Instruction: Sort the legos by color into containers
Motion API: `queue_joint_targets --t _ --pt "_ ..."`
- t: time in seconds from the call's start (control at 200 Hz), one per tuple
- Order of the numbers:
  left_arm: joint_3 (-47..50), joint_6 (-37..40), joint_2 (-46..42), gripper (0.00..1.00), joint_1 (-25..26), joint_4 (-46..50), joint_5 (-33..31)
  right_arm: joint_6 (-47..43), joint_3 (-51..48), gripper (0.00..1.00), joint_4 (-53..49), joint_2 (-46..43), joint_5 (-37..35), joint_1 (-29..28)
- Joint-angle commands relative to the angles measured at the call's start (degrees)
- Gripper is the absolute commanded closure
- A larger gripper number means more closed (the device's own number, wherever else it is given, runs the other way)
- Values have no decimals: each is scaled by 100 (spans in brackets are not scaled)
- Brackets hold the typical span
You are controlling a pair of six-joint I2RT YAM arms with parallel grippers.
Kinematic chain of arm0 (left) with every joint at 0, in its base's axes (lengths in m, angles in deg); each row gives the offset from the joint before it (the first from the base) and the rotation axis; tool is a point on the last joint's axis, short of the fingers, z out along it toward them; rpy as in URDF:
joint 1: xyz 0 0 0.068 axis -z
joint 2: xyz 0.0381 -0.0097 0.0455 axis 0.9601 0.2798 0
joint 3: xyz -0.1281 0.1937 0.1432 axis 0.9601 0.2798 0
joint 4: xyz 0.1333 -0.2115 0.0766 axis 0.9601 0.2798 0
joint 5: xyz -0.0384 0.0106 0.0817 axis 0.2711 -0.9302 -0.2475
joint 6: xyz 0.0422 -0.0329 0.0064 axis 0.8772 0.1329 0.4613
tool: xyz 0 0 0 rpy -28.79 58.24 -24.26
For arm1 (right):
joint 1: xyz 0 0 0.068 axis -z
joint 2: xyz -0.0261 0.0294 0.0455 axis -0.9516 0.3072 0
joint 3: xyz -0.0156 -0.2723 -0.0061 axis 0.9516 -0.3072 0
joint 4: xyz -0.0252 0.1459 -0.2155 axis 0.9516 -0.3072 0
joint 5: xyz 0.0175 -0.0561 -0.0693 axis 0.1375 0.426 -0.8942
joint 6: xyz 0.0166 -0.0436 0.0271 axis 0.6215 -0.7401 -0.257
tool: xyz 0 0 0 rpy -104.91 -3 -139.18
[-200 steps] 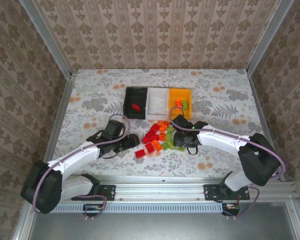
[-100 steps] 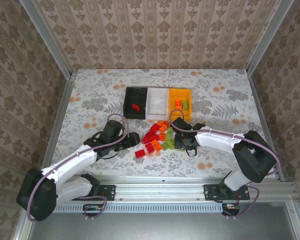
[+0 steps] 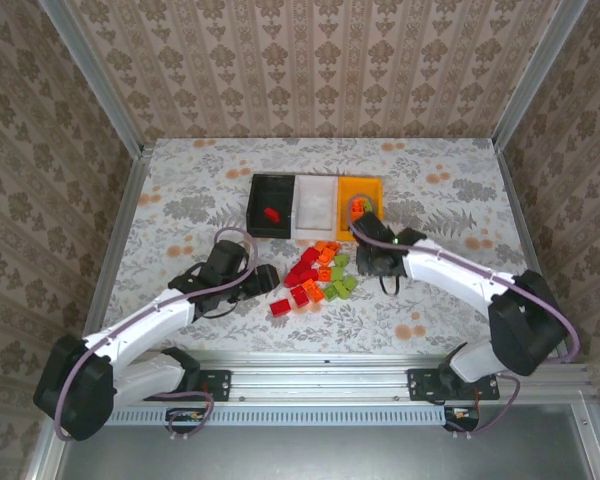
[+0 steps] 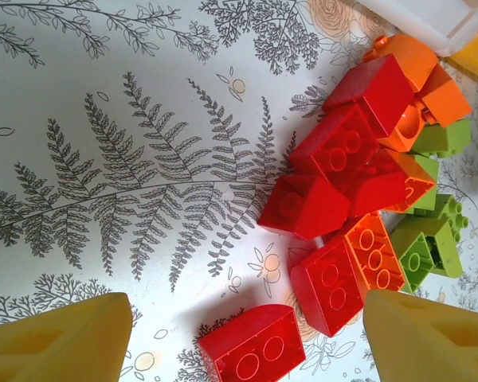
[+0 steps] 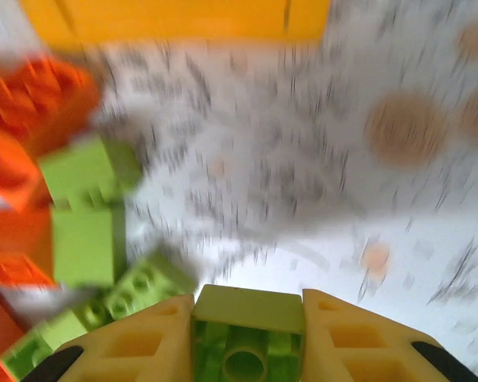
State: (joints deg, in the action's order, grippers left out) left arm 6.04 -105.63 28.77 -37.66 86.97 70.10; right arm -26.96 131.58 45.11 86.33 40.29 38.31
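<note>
1. The right gripper (image 5: 248,344) is seen at the lower edge, its two yellow fingers (image 5: 131,344) closed on a light green lego (image 5: 247,317).
2. The orange-yellow bin (image 5: 175,17) is seen along the upper edge.
3. Orange legos (image 5: 40,99) and loose green legos (image 5: 86,208) are seen at the left, lying on the patterned counter (image 5: 319,159).
4. Fine detail is lost to blur.

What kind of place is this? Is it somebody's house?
Probably not a house. It looks like a small robot test booth: two robot arms bolted to a metal rail, wallpapered panels in metal framing around one table, and legos with sorting bins.
</note>
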Motion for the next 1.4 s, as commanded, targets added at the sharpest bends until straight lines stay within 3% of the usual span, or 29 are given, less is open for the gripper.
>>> queue_joint_targets --t 0.0,0.14,0.335,0.56,0.815,1.075,1.395 --pt "-277 81 93 22 10 243 -115 -1076 1100 69 -6 759 -473 396" --pt "-327 79 104 22 -24 279 -103 -1660 2409 68 -181 1907 -631 648" --pt "-268 113 -44 21 -110 402 -159 -2216 3399 67 -439 2847 -850 761" --pt "-282 219 -37 21 -337 453 -37 -2290 3406 65 -493 3092 -1045 774" --pt "-353 277 152 20 -410 434 46 -2223 3562 49 -552 3113 -871 796" --pt "-318 242 131 20 -418 469 39 -2086 4047 55 -641 3470 -299 1008" --pt "-257 202 -39 19 -434 554 -45 -1937 4166 54 -604 3760 439 1110"
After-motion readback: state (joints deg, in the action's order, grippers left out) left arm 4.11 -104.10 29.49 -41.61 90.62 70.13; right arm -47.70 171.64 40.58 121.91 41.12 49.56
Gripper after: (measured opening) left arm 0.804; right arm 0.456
